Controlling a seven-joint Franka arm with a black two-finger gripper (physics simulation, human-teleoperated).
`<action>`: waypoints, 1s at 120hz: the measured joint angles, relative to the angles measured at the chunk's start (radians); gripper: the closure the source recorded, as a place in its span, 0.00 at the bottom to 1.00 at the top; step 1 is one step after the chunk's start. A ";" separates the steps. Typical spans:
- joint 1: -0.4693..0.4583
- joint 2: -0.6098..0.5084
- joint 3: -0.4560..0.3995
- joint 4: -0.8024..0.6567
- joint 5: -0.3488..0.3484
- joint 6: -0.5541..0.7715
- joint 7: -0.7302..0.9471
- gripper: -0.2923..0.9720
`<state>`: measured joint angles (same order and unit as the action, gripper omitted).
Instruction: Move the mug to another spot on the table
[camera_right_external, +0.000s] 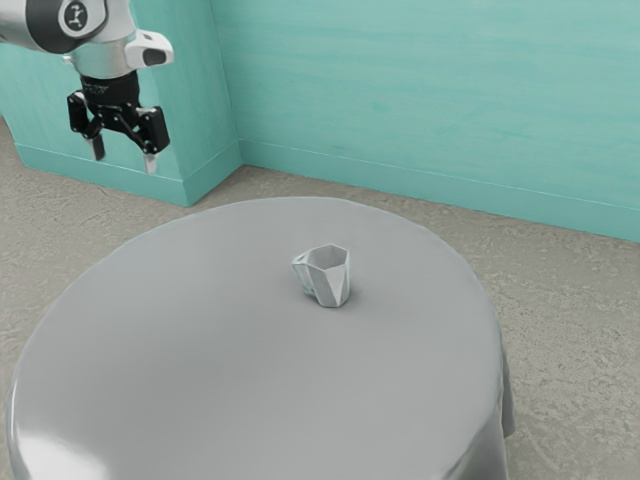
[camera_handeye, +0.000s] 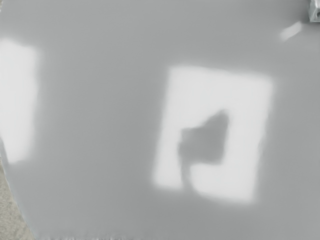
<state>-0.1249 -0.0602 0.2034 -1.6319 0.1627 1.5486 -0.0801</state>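
Observation:
A pale grey faceted mug (camera_right_external: 324, 274) stands upright near the middle of the round grey table (camera_right_external: 200, 350), its handle turned toward the exterior view's left. My gripper (camera_right_external: 123, 154) hangs high in the exterior view's upper left, well above the table and far from the mug, open with nothing between its fingers. In the wrist view a sliver of the mug (camera_handeye: 315, 11) peeks in at one corner, and the hand's shadow falls on a bright patch of the table (camera_handeye: 100, 100).
The table's edge curves down at the exterior view's right and front. A teal wall (camera_right_external: 430, 90) with a protruding corner stands behind. Speckled floor (camera_right_external: 570, 330) surrounds the table.

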 joint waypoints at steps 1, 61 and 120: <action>-0.001 0.000 -0.001 -0.001 0.000 0.000 -0.001 0.23; -0.067 0.017 0.001 -0.178 -0.083 0.183 -0.350 0.23; -0.127 0.169 0.007 -0.194 -0.242 0.387 -1.061 0.23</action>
<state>-0.2518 0.1086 0.2103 -1.8261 -0.0792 1.9356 -1.1415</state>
